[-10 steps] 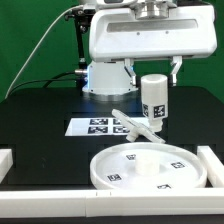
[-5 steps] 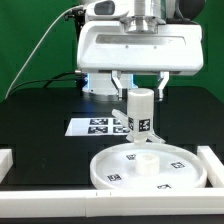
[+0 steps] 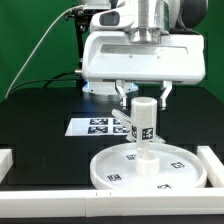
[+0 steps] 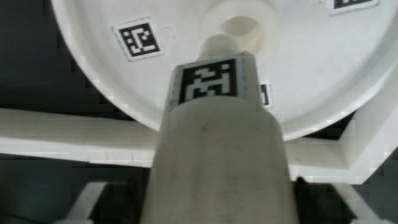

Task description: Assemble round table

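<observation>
White rail (image 3: 6, 160) at the exterior view's left and the marker board (image 3: 98, 127) beyond it play no part; the disc (image 3: 104, 172) lies flat, rim up, at the front of the black table (image 3: 40, 115). Gripper (image 3: 143, 96) has its jaws clamped on the top of the leg (image 3: 145, 122), which hangs upright over the disc's centre stub (image 3: 147, 160), lower end just above or touching it, cannot tell which. Judgement: leg is picked and lined up, so roughly the first joint is half done; seating it in the stub and fitting any further part are left.
</observation>
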`<move>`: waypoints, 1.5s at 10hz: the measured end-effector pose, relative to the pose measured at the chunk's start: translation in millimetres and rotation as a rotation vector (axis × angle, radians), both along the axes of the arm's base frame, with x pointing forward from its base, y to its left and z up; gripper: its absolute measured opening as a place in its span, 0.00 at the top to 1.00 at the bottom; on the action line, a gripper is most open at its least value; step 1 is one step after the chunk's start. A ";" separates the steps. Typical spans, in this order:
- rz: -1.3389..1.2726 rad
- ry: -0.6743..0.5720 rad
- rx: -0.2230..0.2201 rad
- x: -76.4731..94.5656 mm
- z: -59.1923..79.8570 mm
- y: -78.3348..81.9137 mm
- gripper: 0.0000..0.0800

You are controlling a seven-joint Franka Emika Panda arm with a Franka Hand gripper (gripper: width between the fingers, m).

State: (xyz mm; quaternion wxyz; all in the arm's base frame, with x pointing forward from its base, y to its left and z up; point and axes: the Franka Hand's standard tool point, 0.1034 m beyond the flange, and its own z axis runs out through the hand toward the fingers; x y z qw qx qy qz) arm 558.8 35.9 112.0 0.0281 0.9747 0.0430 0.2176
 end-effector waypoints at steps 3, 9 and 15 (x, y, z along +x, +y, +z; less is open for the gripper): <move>0.011 -0.010 -0.006 -0.3 -5.7 4.7 0.49; 0.017 0.010 -0.020 -5.1 -24.6 4.5 0.49; 0.014 0.004 -0.025 -3.7 -26.2 0.8 0.39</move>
